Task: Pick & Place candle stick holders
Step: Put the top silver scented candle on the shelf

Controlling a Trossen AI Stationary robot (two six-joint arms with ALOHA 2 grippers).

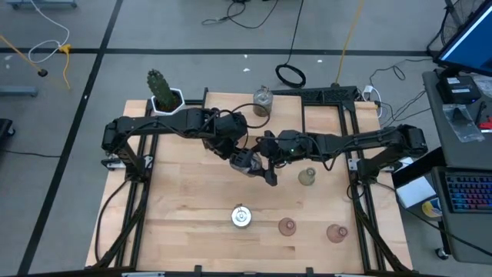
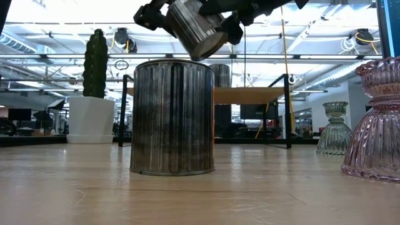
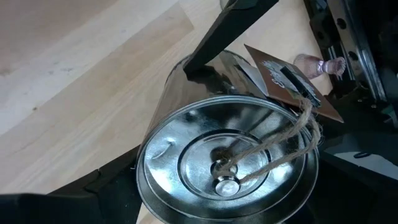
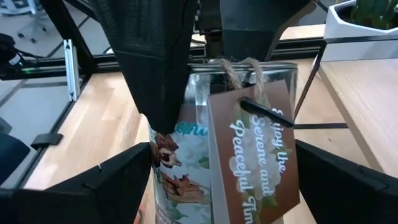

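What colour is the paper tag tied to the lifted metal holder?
Brown with white lettering; the tag on the holder shows best in the right wrist view.

Bare table [image 1: 184, 200] front-left is open; front-right, 4 holders stand: silvery [image 1: 241, 217], pink [image 1: 287, 226], pink [image 1: 336, 232], green [image 1: 307, 177].

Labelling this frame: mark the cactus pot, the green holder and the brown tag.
cactus pot [image 1: 167, 102], high view, white rim.
green holder [image 1: 307, 177], high view, its top.
brown tag [image 4: 258, 152], right wrist view, printed face.

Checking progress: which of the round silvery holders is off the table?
The silvery holder with the brown tag, held mid-table by the left claw; the others stand on the wood.
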